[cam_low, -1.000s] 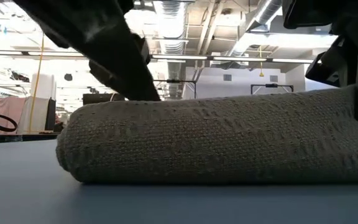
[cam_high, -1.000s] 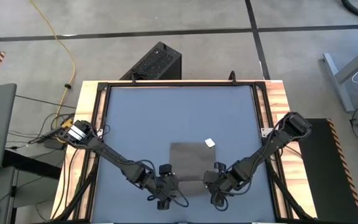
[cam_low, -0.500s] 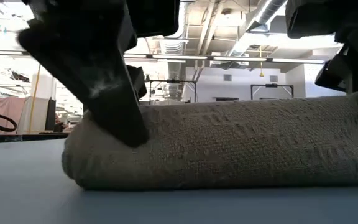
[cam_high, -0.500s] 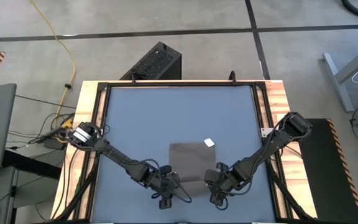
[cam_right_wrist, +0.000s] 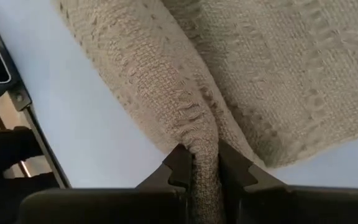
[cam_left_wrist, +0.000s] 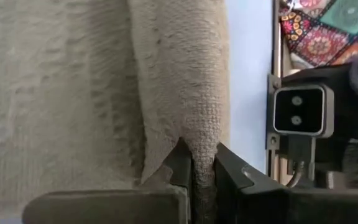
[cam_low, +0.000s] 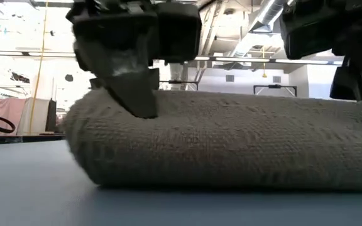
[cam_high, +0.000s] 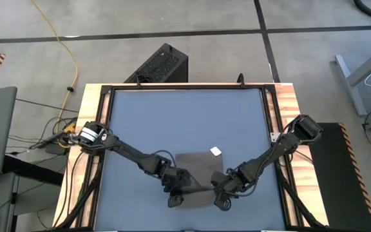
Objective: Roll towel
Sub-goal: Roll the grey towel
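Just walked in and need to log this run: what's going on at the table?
Both arms are working on the towel near the table's front edge. The left hand and right hand each pinch a fold of its near edge, one toward each end. That edge is turned over into a thick roll; the white tag lies on the flat part.

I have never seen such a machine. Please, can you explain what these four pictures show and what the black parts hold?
It is a robot with two dark arms at a table. One picture looks down from above, one looks level along the tabletop, and two come from cameras on the wrists. A grey-brown towel lies on the table, partly rolled, its white tag showing. The left claw and the right claw each pinch a fold of the towel's rolled edge, one at each end.
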`<action>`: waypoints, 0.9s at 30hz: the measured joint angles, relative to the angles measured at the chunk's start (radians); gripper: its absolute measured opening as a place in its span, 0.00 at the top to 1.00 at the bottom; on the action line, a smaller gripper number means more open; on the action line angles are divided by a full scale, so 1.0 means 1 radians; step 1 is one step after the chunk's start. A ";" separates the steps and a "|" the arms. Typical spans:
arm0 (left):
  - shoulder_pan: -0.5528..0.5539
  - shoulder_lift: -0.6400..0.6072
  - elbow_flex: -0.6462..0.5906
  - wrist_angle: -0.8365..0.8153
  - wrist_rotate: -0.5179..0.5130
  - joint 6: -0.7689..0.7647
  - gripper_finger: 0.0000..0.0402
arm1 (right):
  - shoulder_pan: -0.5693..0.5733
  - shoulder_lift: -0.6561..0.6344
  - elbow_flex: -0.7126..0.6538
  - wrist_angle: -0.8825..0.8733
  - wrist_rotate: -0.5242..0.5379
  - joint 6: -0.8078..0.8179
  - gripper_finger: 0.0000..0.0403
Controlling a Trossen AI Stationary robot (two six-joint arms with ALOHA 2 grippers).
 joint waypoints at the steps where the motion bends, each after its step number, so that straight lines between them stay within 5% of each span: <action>1: 0.012 0.000 0.000 -0.008 0.017 -0.010 0.97 | -0.007 0.000 -0.001 -0.004 -0.001 0.000 0.85; 17: 0.082 -0.007 0.000 -0.176 -0.039 0.026 0.78 | -0.022 0.030 -0.118 0.120 -0.024 0.136 0.85; 23: 0.112 -0.081 -0.002 -0.240 0.017 0.062 0.74 | -0.041 0.032 -0.128 0.122 -0.035 0.150 0.85; 27: 0.103 -0.162 -0.004 -0.253 -0.058 0.069 0.73 | -0.060 0.033 -0.130 0.111 -0.063 0.147 0.85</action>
